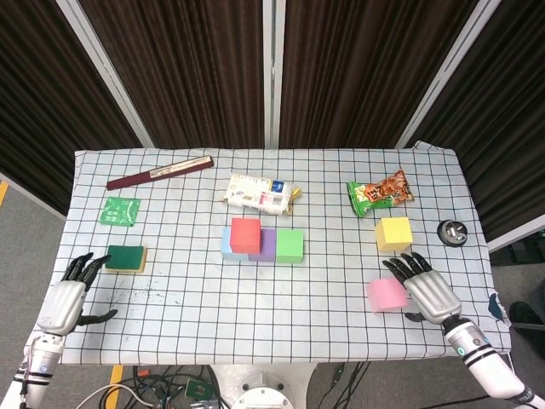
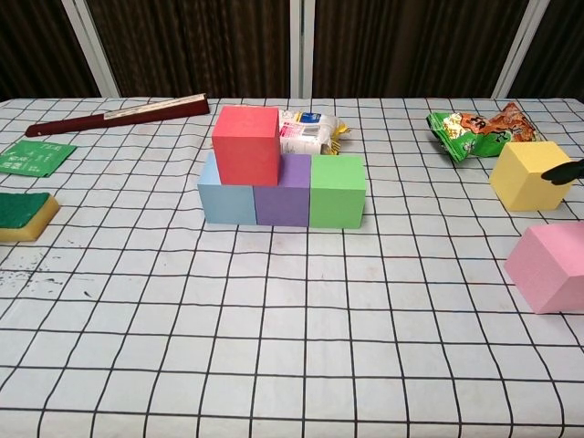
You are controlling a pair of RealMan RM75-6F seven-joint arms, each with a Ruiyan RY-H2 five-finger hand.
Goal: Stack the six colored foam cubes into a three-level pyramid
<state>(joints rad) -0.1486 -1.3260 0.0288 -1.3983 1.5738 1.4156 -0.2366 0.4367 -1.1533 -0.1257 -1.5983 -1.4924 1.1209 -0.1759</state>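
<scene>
Head view: table (image 1: 170, 307) under a checked cloth carries a row of three foam cubes at centre, blue cube (image 1: 228, 245), purple cube (image 1: 266, 246) and green cube (image 1: 289, 245) touching side by side, with the red cube (image 1: 245, 234) seated on top over the blue and purple pair. Yellow cube (image 1: 393, 233) stands alone to the right, and the pink cube (image 1: 386, 295) lies nearer the front edge, well apart from the stack. Right hand (image 1: 428, 293) sits just beside the pink cube, fingers spread wide, holding nothing; contact with the cube cannot be confirmed. Left hand (image 1: 65, 298) is at the front left corner, fingers apart and empty, near a green sponge (image 1: 125, 257). Also present: a dark red closed fan (image 1: 159, 172), a green packet (image 1: 119, 210), a white wrapped pack (image 1: 258, 192), a snack bag (image 1: 380, 192) and a small black round object (image 1: 451, 232). Chest view: red cube (image 2: 245, 144) overlaps blue cube (image 2: 225, 200) and purple cube (image 2: 282, 197), green cube (image 2: 338, 191) uncovered. Yellow cube (image 2: 533, 175) and pink cube (image 2: 555, 265) rest on the cloth at right; a dark fingertip (image 2: 568, 170) shows at the right edge beside the yellow cube.
</scene>
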